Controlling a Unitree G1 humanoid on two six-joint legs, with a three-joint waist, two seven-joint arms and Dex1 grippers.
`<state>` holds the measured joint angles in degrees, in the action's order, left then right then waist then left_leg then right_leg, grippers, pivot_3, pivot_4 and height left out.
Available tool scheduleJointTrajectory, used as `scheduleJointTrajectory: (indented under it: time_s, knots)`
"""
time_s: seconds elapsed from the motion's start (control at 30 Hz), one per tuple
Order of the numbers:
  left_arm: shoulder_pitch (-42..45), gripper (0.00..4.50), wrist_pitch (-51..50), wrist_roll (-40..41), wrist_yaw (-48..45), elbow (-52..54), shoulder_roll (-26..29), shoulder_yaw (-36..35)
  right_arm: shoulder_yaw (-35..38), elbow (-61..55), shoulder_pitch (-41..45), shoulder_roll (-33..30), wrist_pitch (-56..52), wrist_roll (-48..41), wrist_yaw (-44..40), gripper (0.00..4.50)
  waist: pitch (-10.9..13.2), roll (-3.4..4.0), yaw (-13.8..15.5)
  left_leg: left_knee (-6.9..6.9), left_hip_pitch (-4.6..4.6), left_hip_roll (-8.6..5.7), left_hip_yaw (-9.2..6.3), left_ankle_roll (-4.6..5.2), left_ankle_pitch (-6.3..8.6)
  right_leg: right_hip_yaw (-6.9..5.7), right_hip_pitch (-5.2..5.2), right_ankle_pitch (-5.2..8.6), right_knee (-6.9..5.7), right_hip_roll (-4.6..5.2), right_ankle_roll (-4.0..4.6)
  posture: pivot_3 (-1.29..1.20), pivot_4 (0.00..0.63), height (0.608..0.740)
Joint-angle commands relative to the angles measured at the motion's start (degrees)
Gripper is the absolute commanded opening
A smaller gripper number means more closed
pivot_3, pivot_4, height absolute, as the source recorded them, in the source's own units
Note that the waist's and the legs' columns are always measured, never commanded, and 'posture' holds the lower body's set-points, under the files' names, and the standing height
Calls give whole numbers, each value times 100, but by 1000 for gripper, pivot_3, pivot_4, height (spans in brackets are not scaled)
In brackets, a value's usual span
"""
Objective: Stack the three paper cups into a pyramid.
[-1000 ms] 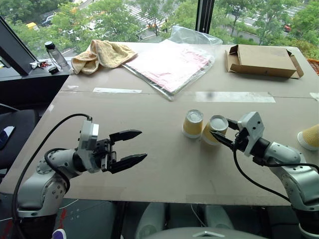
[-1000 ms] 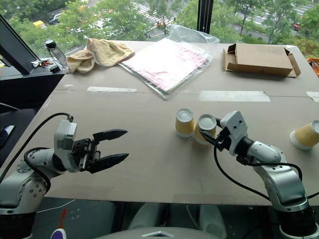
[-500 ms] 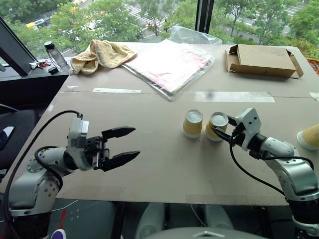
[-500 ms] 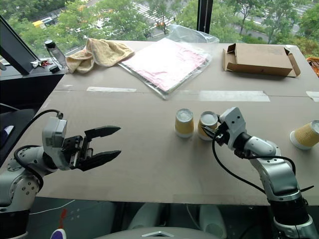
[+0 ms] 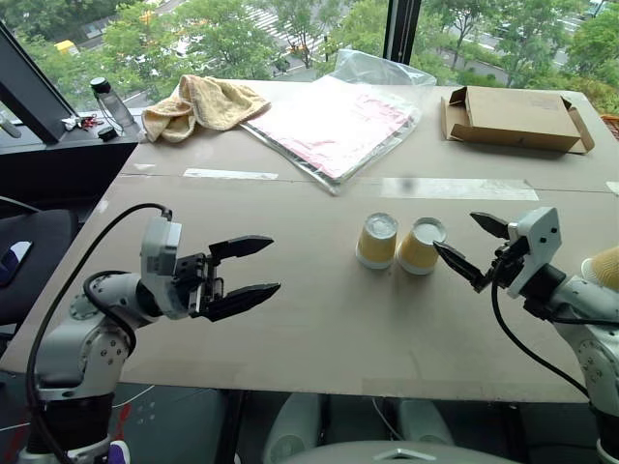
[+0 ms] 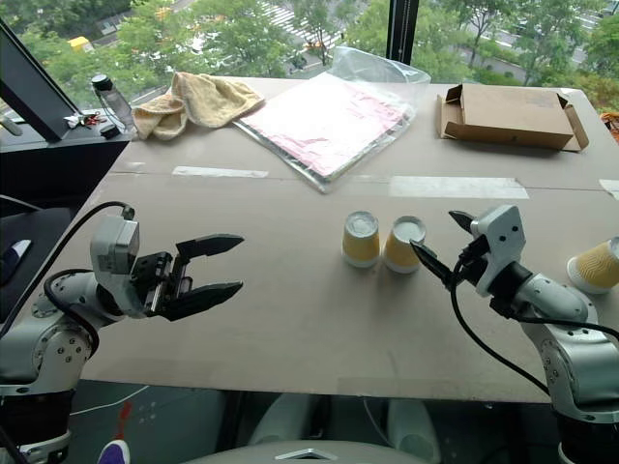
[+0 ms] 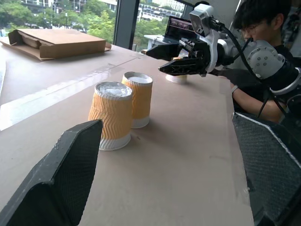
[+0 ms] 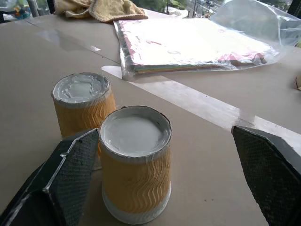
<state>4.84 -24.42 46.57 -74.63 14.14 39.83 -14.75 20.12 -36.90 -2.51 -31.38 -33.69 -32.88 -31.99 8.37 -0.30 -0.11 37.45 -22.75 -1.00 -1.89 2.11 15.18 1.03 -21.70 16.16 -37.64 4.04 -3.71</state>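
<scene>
Two of the three paper cups stand upside down, side by side and touching, at the table's middle: the left cup (image 5: 376, 241) and the right cup (image 5: 421, 246). They are yellow-tan and ribbed, with their white bases up. A third cup (image 5: 604, 267) stands upside down at the table's right edge. My right gripper (image 5: 456, 232) is open just to the right of the right cup, apart from it and pointing at it. My left gripper (image 5: 276, 263) hovers open and empty well left of the cups. The right wrist view has both cups close up, the right cup (image 8: 135, 165) and the left cup (image 8: 82, 103).
At the back of the table lie a yellow towel (image 5: 203, 104), a plastic bag of pink sheets (image 5: 334, 121) and a flat cardboard box (image 5: 513, 118). A bottle (image 5: 111, 104) stands on the ledge at far left. A person (image 7: 263, 28) sits beyond the table's right side.
My right gripper has opened, let go of the right cup and drawn back to the right. That cup was tilted and now stands beside the other. My left gripper stays open, about where it was.
</scene>
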Motion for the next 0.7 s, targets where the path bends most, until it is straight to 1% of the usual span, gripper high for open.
scheduleJointTrajectory:
  time_s: [0.03,0.07,0.13,0.2,0.33,0.43,0.7]
  knots:
    - [263,4500,-50,151,-45,48,-55,135,1179,-343,-159,-120,-263,-343,552,4455,0,0,-20,0,2,1,0,0,0,1,0,0,-2,-1,0,0,150,740]
    - [351,4500,-77,171,-42,48,-82,188,1431,-203,-201,-183,-357,-151,799,4455,0,0,-29,0,3,0,0,0,0,1,1,0,-4,-1,0,0,150,740]
    - [547,4500,-138,208,-10,64,-161,314,1737,381,-406,-435,-354,734,1337,4455,-2,-3,-33,1,4,0,1,0,0,1,1,0,-7,-2,0,0,150,740]
    - [674,4500,-189,218,-1,86,-218,426,1902,842,-470,-531,-247,1145,1618,4455,-2,-3,-29,2,5,-7,5,0,0,-2,2,0,-7,-13,0,0,150,740]
    - [766,4500,-206,170,-21,70,-249,522,1979,1431,-396,-537,-206,1436,1885,4455,-1,1,-83,2,11,-7,19,0,-1,4,1,0,-12,-29,0,0,150,740]
    - [828,4500,-233,170,51,47,-289,543,2069,1842,-172,-393,-271,1382,2054,4455,-1,1,-95,1,17,6,26,1,-1,10,1,0,-16,-43,0,0,150,740]
    - [681,4500,-293,259,147,304,-270,488,2036,2787,355,-255,-165,1219,2031,4455,0,1,-66,3,18,6,33,1,0,16,2,0,-16,-42,0,0,150,740]
